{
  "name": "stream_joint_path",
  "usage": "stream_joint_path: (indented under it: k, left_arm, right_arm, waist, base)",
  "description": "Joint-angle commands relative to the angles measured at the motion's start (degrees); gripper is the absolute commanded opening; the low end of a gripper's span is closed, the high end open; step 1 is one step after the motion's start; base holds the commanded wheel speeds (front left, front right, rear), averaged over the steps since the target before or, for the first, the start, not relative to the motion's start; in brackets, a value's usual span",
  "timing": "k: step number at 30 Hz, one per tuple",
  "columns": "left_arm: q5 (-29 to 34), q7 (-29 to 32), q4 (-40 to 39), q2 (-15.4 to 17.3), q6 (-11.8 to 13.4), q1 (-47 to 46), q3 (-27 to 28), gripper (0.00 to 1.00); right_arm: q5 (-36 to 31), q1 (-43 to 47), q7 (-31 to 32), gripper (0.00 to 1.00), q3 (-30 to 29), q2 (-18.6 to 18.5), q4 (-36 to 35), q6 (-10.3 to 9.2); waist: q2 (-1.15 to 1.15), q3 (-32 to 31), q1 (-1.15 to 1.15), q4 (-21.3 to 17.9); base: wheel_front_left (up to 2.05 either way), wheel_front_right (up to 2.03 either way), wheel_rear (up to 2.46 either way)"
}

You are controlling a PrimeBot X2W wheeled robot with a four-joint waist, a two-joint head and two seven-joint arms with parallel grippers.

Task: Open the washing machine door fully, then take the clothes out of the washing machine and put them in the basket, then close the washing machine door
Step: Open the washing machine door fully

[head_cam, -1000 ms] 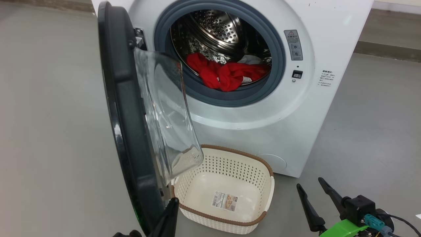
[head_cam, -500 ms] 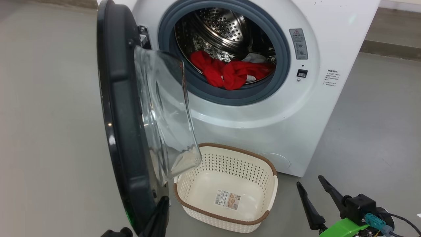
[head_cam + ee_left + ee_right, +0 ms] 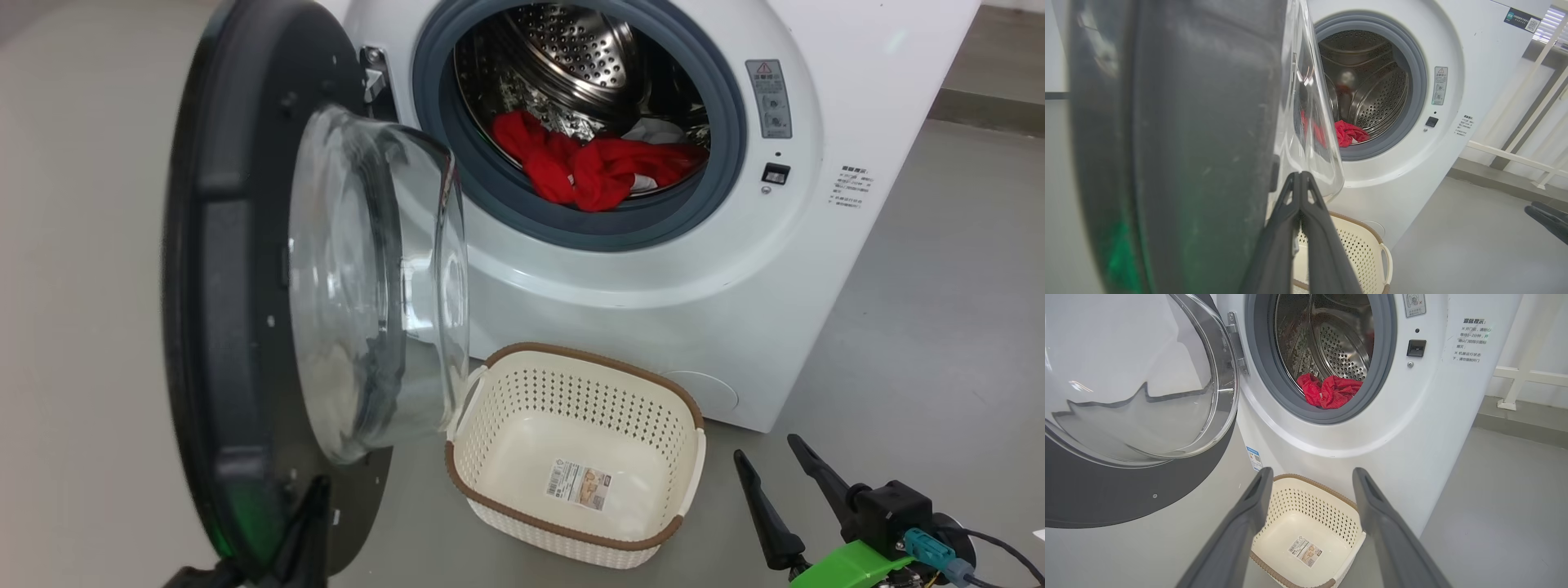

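Door open, laundry in the drum.
The washing machine door stood swung out left of the washing machine. The red clothes lay at the drum's front lip, and the basket sat on the floor below the opening. The left gripper, fingers pressed together on nothing, was at the door's lower edge. The right gripper hung spread wide, right of the basket.

Left: my left gripper with two long dark fingers has them pressed together, tips up | Right: my right gripper, same dark fingers, stands spread wide, empty, low at my right side.
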Motion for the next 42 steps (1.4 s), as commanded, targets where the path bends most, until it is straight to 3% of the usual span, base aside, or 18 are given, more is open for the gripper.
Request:
stream_joint_path:
  k: [1,20,42]
  left_arm:
    - [-0.90,-0.68,-1.38,1.87,1.21,-1.43,4.09,0.00]
    - [-1.47,-0.70,0.25,5.10,2.54,-3.34,15.37,0.00]
    - [2.23,-0.71,13.77,10.44,-0.68,-12.10,30.26,0.00]
  right_arm:
    - [-0.35,-2.23,-0.53,1.00,1.06,-0.47,-1.71,0.35]
    - [-0.97,-3.83,-0.54,1.00,0.86,-0.73,-3.04,0.35]
    - [-1.71,-6.65,-0.54,1.00,1.92,-1.16,-3.78,0.35]
  waist:
    - [0.00,0.33,0.00,0.11]
    - [0.00,2.78,0.00,-0.35]
    - [0.00,6.48,0.00,-2.85]
  base:
    - [0.00,0.00,0.00]
    - [0.00,0.00,0.00]
    - [0.00,0.00,0.00]
